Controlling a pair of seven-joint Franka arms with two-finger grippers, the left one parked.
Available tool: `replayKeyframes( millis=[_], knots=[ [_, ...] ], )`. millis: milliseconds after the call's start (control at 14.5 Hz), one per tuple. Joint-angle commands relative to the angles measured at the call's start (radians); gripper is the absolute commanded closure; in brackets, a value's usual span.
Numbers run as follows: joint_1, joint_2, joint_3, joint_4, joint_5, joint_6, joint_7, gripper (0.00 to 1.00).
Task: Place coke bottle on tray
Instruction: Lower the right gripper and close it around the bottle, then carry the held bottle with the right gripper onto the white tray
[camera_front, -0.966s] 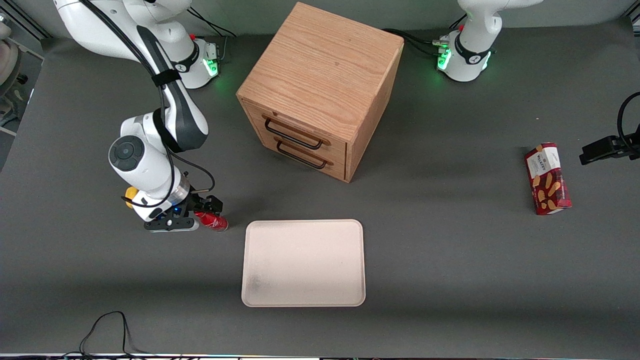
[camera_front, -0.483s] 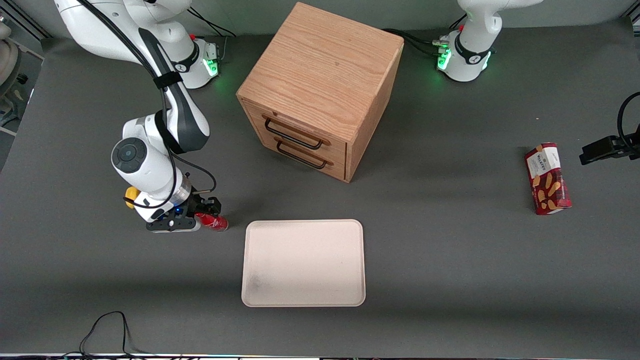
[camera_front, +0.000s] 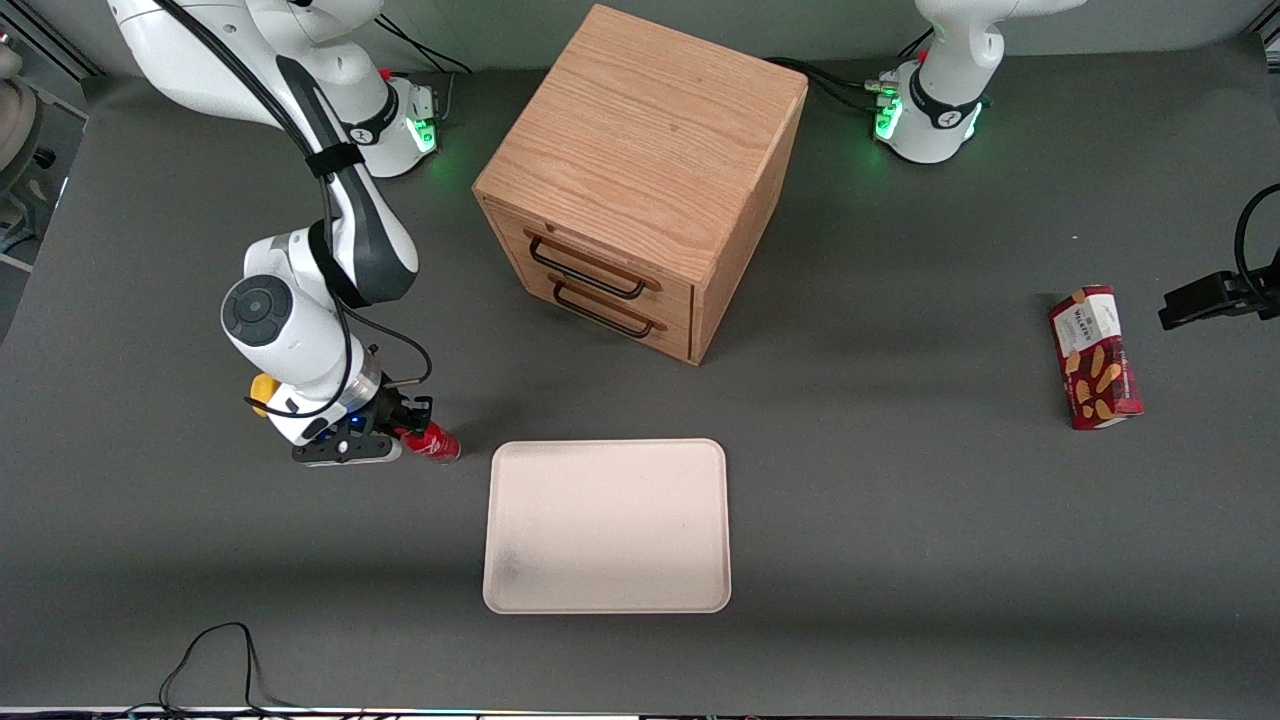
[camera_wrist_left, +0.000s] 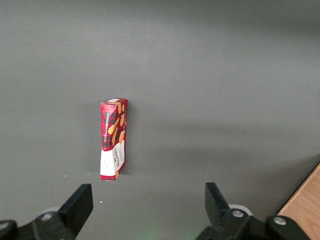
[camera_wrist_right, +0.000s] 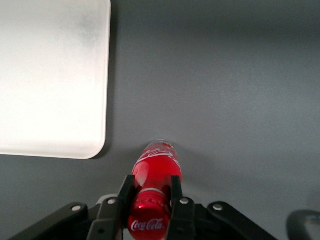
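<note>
The coke bottle (camera_front: 432, 442), small, shiny and red with a red cap, stands upright on the grey table beside the tray, toward the working arm's end. My gripper (camera_front: 408, 428) is shut on the coke bottle (camera_wrist_right: 155, 172) at its neck, one black finger (camera_wrist_right: 125, 192) pressing each side just below the cap. The tray (camera_front: 607, 525) is a large flat cream-pink rectangle with a low rim, a short gap from the bottle's base. Its rounded corner (camera_wrist_right: 95, 145) shows in the right wrist view.
A wooden drawer box (camera_front: 640, 180) with two black handles stands farther from the front camera than the tray. A red snack box (camera_front: 1095, 357) lies toward the parked arm's end (camera_wrist_left: 114, 138). A black cable (camera_front: 215, 660) loops near the table's front edge.
The fingers have closed in on the bottle's neck, and the bottle has shifted slightly toward the tray. The arm has barely moved.
</note>
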Motion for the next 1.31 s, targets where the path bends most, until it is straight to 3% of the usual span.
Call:
replayKeyframes(
  millis=[0,759,1241],
  knots=[
    [-0.004,-0.023,-0.002,0.054,0.007,-0.09,-0.048,1.0],
    [-0.021,-0.063,-0.007,0.631,0.005,-0.81,-0.054,1.0],
    [-0.016,0.022,-0.005,0.815,0.012,-0.864,-0.052,1.0]
  ],
)
